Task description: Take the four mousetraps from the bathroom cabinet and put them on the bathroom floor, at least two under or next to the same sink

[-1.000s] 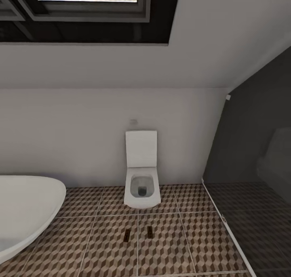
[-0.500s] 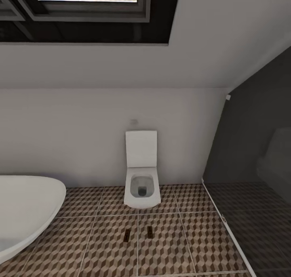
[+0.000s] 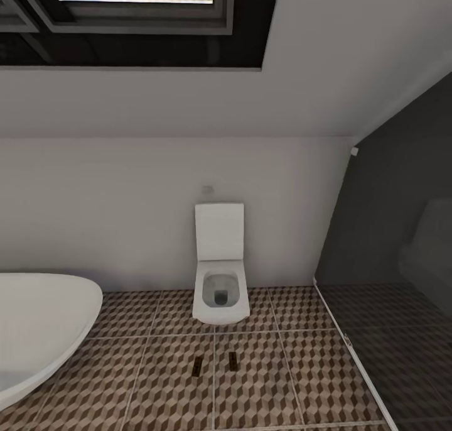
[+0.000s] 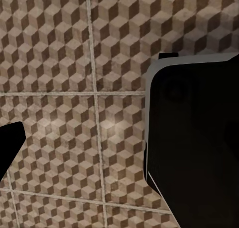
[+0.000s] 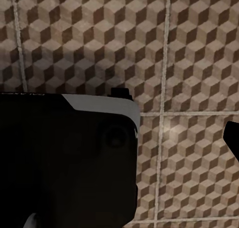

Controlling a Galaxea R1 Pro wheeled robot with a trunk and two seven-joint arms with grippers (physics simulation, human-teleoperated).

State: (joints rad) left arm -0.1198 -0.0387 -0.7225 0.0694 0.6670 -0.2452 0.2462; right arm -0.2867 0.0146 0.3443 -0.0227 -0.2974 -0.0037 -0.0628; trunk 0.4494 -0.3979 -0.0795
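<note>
Jaws' state cannot be told; 2 mousetraps [image 3: 215, 363] lie on the bathroom floor [image 3: 295, 362] before the toilet [image 3: 218, 280].

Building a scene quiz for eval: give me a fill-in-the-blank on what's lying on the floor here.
1. ____ mousetraps lie on the bathroom floor in the head view.
2. They lie in front of the ____, whose lid is up.
3. The white bathtub sits at the head view's ____ edge.
4. The floor tiles carry a ____ pattern.

Missing words: two; toilet; left; cube
</note>
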